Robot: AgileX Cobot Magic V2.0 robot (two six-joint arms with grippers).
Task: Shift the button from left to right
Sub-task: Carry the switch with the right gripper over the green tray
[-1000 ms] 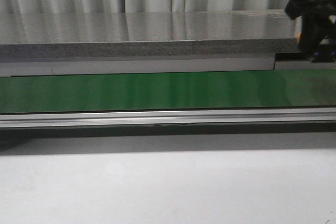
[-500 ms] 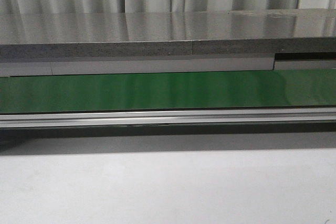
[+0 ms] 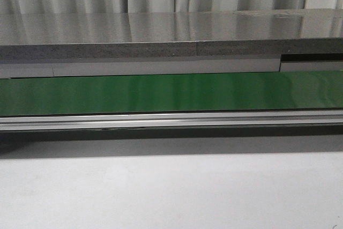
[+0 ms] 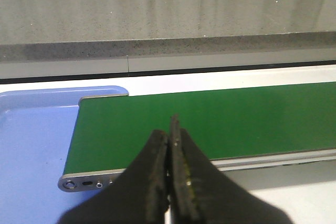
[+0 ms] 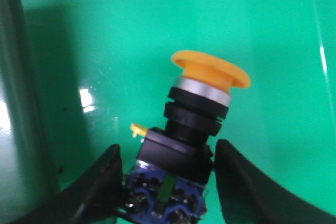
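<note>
The button (image 5: 195,109) shows only in the right wrist view: a yellow-orange cap on a silver ring, a black body and a blue base with a green mark. It hangs tilted between the fingers of my right gripper (image 5: 168,148), which is shut on its base and body, close over a glossy green surface (image 5: 131,35). In the left wrist view my left gripper (image 4: 169,129) is shut and holds nothing, hovering at the near edge of the green conveyor belt (image 4: 220,119). Neither gripper nor the button appears in the front view.
The green belt (image 3: 171,92) runs across the front view with a metal rail (image 3: 171,119) along its near side. Behind it is a grey stone counter (image 3: 161,30), in front a white table (image 3: 171,191). A blue tray (image 4: 31,145) sits at the belt's end.
Earlier my right gripper was at the far right edge of the front view. It has since gone out of that view to the right.
</note>
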